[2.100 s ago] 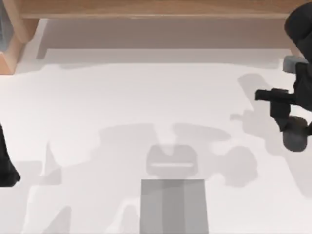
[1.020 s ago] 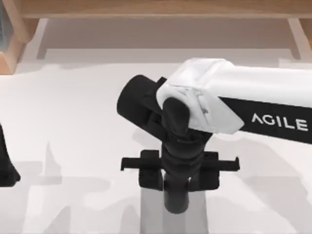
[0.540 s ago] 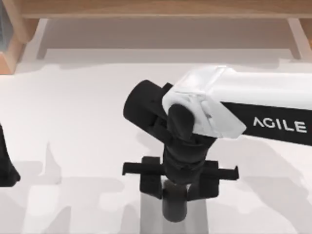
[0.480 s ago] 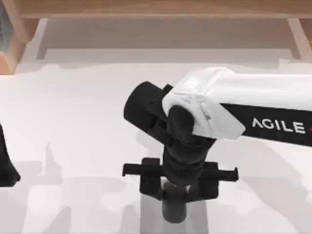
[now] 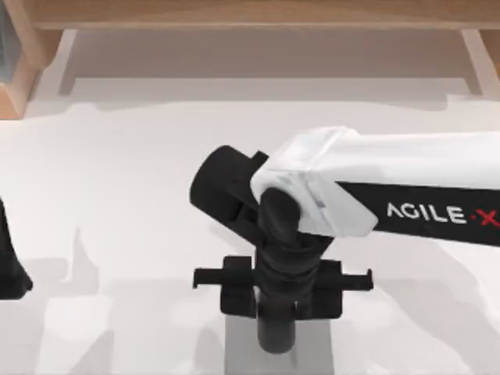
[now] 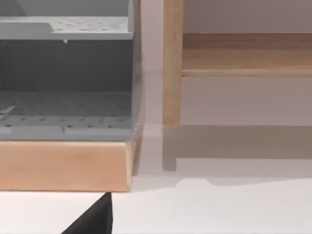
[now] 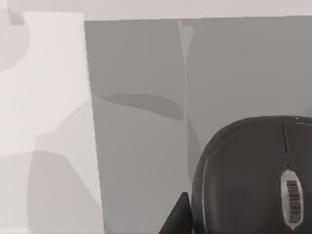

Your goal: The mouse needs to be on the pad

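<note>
The dark mouse (image 7: 248, 175), top side up with its scroll wheel showing, sits close in the right wrist view over the grey pad (image 7: 136, 122). A dark fingertip (image 7: 178, 217) lies against the mouse's side. In the top view my right arm reaches in from the right, and my right gripper (image 5: 280, 312) hangs over the pad (image 5: 238, 348) at the table's front middle. The arm hides all but the rounded end of the mouse there. My left arm (image 5: 9, 266) stays parked at the left edge of the table.
A wooden shelf (image 5: 250, 12) runs along the back of the table. The left wrist view faces a grey perforated tray (image 6: 63, 112) in a wooden frame, beside a wooden post (image 6: 172, 63). White tabletop (image 5: 117, 180) lies open left of the pad.
The right arm swung in from the right edge to over the pad. In the last half second it shifted slightly left and toward the front. The left arm has not moved.
</note>
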Available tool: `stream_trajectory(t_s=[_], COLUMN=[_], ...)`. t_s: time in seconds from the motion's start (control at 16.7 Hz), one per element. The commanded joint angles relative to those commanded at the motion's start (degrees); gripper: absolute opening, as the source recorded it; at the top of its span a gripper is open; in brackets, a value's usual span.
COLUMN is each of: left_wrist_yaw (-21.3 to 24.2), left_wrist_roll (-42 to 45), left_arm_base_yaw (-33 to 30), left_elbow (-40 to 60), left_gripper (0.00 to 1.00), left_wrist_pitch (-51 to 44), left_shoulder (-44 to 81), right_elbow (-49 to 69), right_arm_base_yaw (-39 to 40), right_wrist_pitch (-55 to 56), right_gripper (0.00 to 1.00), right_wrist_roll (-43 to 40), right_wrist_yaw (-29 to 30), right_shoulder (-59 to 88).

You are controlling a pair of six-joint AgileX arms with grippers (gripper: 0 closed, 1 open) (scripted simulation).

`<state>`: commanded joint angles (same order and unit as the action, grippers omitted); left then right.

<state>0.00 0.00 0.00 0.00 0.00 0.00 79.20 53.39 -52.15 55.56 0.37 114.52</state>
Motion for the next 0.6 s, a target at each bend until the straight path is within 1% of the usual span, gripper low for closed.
stream_trajectory(t_s=[0.12, 0.36, 0.6], left_wrist_yaw=[0.00, 0.00, 0.00], left_wrist_roll=[0.00, 0.00, 0.00], left_arm_base_yaw=[0.00, 0.00, 0.00], left_elbow=[0.00, 0.00, 0.00], left_gripper=[1.00, 1.00, 1.00], left_wrist_pitch=[0.00, 0.00, 0.00], left_shoulder=[0.00, 0.00, 0.00], right_elbow=[-0.65, -0.71, -0.71], right_arm_base_yaw=[0.23, 0.24, 0.24], right_wrist_pitch=[0.56, 0.58, 0.58], right_gripper=[0.00, 0.00, 0.30], right_wrist_roll=[-0.01, -0.01, -0.01], right_wrist_yaw=[1.16, 1.20, 1.20], right_shoulder=[0.85, 0.90, 0.90])
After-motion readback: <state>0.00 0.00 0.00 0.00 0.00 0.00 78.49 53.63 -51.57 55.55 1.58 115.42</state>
